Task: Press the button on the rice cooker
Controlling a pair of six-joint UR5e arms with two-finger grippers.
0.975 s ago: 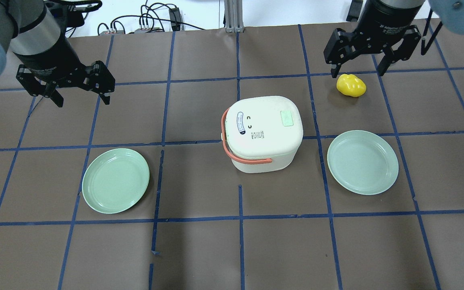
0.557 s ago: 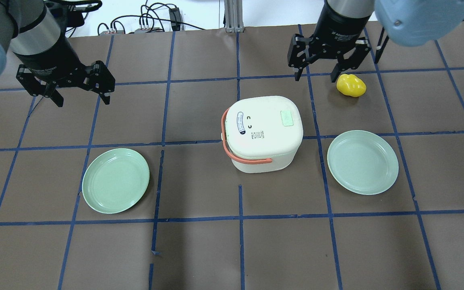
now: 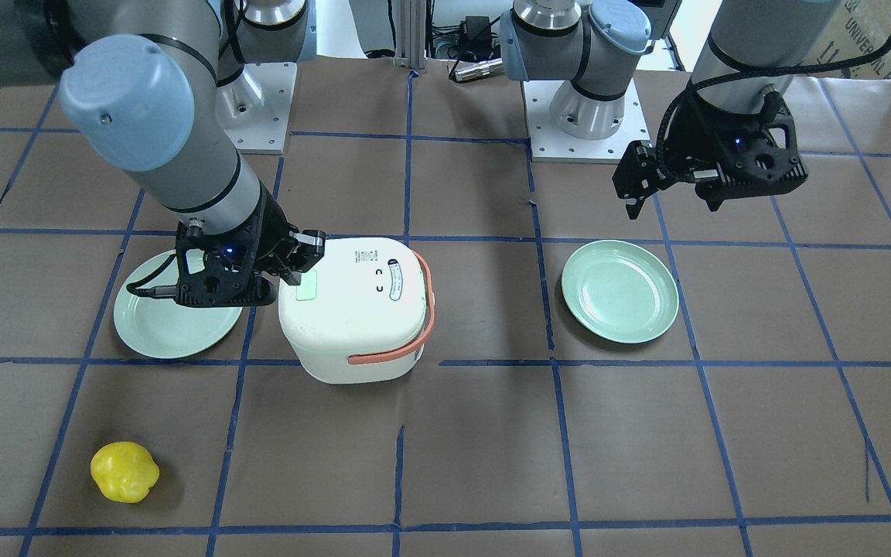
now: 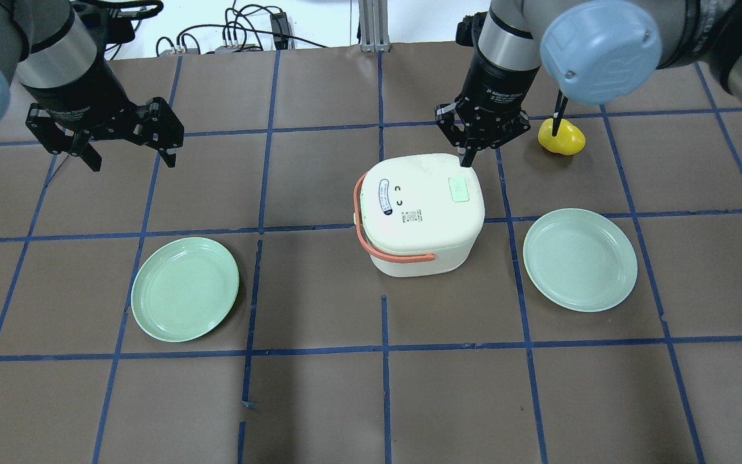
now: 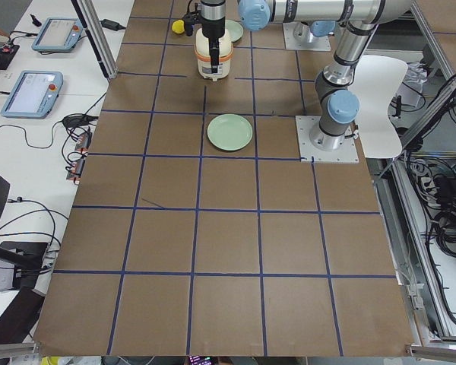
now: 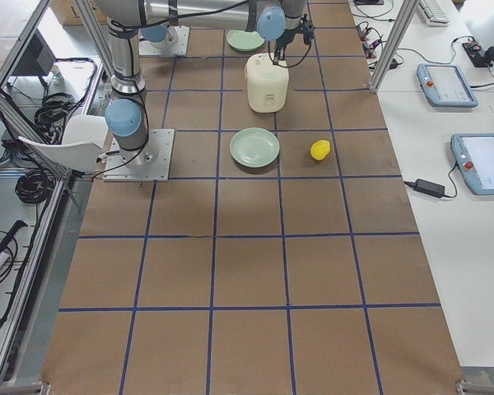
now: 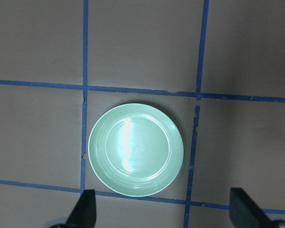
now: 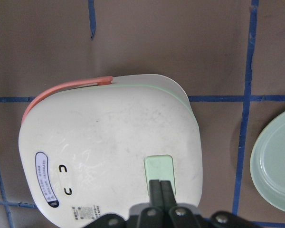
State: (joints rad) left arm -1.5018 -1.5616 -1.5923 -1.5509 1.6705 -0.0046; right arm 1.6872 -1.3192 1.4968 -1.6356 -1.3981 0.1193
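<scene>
rice cooker: white, lid down. right gripper: jaws pressed together, tips at the rice cooker's green button, possibly touching. left gripper: spread wide, well apart from the rice cooker.

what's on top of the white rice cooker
A pale green button, an oval blue-edged label, and the shut right gripper at the button's edge. It hides the contact point.

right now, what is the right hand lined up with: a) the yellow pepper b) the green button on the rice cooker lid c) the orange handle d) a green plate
b: the wrist view shows the shut right hand at the edge of the green button on the rice cooker lid.
</scene>
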